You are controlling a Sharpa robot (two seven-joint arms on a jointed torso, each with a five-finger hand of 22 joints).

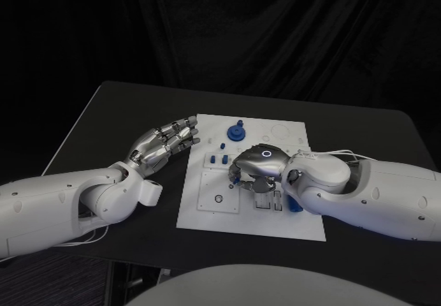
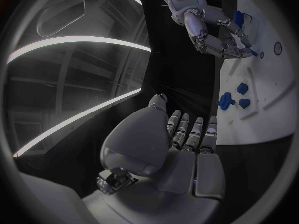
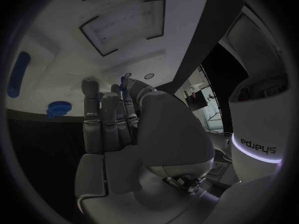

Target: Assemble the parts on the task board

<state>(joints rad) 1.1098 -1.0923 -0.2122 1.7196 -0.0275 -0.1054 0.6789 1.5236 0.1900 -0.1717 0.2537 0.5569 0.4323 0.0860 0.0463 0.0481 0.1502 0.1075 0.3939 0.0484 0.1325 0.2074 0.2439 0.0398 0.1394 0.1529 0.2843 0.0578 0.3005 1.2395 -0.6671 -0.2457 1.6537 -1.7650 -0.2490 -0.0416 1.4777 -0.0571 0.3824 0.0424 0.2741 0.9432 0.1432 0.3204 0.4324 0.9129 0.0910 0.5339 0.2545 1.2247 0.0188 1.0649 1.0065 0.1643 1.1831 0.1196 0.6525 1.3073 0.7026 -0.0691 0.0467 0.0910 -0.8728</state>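
Task board (image 1: 253, 226) lay mid-desk. Blue gear (image 1: 237, 132) stood at its far edge; small blue parts (image 1: 216, 159) lay loose, so assembly looked partial. Right hand (image 1: 260, 167) worked over the board, fingers curled, hold unclear. Left hand (image 1: 166, 145) hovered beside, fingers extended, empty.

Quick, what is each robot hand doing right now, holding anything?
Left hand: open, fingers apart, holding nothing, beside the task board.
Right hand: over the board, fingers curled down; cannot tell.
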